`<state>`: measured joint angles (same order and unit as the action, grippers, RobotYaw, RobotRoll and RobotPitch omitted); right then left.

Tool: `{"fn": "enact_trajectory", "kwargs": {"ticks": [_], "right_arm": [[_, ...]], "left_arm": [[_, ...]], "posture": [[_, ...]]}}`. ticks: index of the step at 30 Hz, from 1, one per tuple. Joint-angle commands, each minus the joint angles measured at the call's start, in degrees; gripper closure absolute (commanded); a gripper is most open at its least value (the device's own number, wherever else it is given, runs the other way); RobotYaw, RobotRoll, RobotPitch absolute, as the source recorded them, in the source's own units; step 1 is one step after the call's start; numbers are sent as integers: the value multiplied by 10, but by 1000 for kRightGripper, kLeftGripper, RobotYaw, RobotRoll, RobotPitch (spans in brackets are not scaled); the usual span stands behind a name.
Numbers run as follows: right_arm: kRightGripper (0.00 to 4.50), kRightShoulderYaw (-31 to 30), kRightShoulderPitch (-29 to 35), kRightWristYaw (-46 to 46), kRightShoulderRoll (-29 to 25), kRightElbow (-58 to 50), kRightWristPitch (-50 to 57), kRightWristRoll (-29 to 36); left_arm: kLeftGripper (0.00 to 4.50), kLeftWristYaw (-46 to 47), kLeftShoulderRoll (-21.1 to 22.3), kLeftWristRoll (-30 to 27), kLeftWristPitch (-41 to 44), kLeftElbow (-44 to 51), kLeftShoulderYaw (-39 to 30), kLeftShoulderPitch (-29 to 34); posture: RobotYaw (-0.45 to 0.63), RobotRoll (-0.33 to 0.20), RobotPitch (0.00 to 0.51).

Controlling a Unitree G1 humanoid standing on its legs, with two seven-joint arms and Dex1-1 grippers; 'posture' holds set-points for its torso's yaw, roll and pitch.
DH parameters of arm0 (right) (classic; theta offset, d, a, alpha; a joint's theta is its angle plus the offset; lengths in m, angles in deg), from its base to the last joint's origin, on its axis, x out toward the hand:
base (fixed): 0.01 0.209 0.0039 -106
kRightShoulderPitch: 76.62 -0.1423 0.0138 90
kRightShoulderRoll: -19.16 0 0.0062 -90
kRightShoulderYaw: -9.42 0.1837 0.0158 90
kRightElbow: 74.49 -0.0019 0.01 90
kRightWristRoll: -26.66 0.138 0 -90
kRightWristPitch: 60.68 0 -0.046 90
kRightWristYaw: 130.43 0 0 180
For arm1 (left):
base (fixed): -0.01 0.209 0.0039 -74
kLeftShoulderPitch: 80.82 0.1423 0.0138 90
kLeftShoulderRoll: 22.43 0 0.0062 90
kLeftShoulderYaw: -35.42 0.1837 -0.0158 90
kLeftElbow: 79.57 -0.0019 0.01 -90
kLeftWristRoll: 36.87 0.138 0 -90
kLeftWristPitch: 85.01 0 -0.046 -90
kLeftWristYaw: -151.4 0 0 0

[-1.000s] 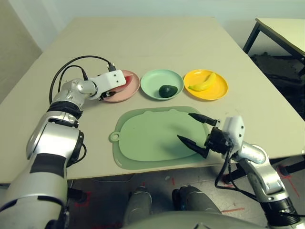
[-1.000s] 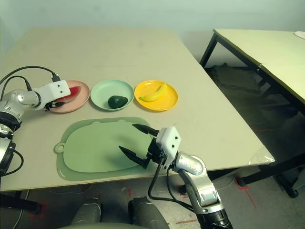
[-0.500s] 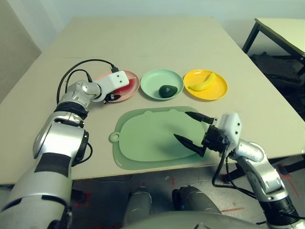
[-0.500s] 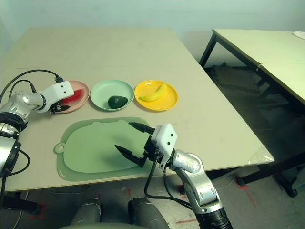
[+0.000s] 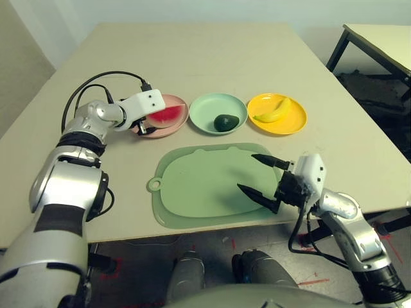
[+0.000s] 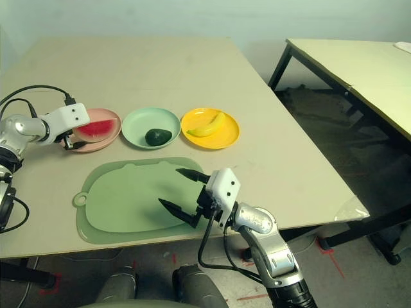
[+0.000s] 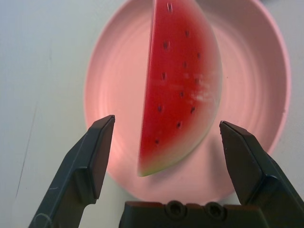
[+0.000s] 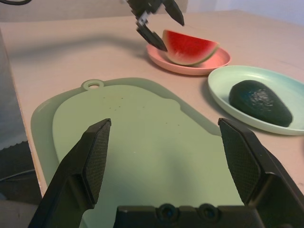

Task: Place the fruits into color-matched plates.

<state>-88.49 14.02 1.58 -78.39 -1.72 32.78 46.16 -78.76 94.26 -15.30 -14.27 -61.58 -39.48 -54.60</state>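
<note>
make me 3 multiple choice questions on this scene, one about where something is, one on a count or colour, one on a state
1. Where does the watermelon wedge lie?
A. on the green mat
B. in the pink plate
C. in the yellow plate

2. How many round plates hold a fruit?
A. one
B. two
C. three

3. How is the left gripper?
A. open, holding nothing
B. shut on the banana
C. shut on the avocado

Answers:
1 B, the wedge rests in the pink plate.
2 C, watermelon, the avocado in the mint plate and the banana in the yellow plate.
3 A, its fingers stand apart on either side of the wedge without touching it.
</note>
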Motion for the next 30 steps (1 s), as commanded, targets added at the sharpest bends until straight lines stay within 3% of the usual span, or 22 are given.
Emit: {"fn": "enact_trajectory", "kwargs": {"ticks": [1,5,7,12,15,20,26,30], "right_arm": [[0,11,1,-2,-3,8,-7,8],[0,27,-1,15,6,9,-10,15],[0,38,7,23,7,15,-25,10],[0,87,61,112,44,44,-70,-24],[0,108,108,151,70,65,-113,-44],[0,170,139,203,86,144,-196,-62],[0,189,159,176,79,199,-307,-59],[0,187,162,165,82,229,-342,-51]], "left_arm": [[23,-66,20,-48,9,42,-35,-8],[23,-142,53,-124,84,139,-91,27],[23,-152,71,-168,138,220,-128,78],[23,-53,82,-266,287,446,-278,287],[23,47,55,-289,327,551,-375,410],[23,168,-49,-337,317,682,-489,556],[23,217,-128,-342,260,721,-485,653],[23,222,-155,-334,232,706,-461,685]], "posture": [[-12,0,76],[-1,0,75],[-1,0,75],[19,0,80],[37,0,85],[73,0,87],[77,0,88],[67,0,90]]}}
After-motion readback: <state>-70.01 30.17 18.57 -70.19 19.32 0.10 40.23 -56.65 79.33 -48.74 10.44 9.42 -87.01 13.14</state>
